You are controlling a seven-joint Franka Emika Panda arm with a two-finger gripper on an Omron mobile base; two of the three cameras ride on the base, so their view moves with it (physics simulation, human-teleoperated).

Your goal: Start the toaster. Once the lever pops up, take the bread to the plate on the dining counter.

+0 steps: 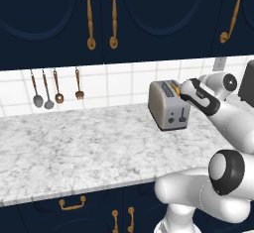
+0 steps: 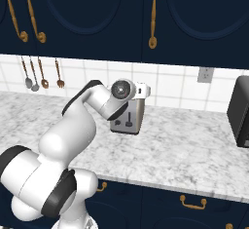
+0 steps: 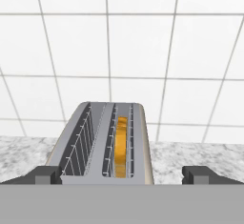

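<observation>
Hovering w/ jaws (image 3: 122, 175) spread wide over toaster (image 3: 102, 144), frame center; bread (image 3: 121, 147) upright in right slot, marble counter (image 1: 74, 147) beneath.

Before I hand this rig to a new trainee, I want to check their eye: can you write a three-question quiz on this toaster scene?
1. True or false: the bread stands in the left slot of the toaster, as the hand view shows it.
2. What hangs on the tiled wall to the left of the toaster? A) utensils B) mugs C) towels
3. Fill in: the fingers of the hand stand ____.

Key: 1 false, it is in the right slot; 2 A; 3 open, one on either side of the toaster's near end.
</observation>
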